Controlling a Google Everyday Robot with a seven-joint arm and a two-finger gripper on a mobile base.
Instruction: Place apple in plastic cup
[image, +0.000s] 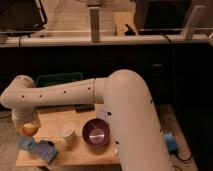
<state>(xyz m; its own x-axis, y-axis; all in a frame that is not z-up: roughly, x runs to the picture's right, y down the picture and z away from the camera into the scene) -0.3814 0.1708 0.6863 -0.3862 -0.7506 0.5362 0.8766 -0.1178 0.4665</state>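
Observation:
The apple (28, 129), yellow-orange with a reddish blush, sits between the fingers of my gripper (27, 128) at the left end of the wooden table (80, 152). The gripper points down from the white arm (65, 93) and holds the apple well above the table top. The plastic cup (66, 133), small, whitish and translucent, stands upright to the right of the apple, about one cup-width away. It looks empty.
A shiny purple bowl (96, 132) stands right of the cup. A blue crumpled object (38, 148) lies at the front left, below the apple. A green bin (59, 79) sits behind the arm. A dark flat object (84, 107) lies under the arm.

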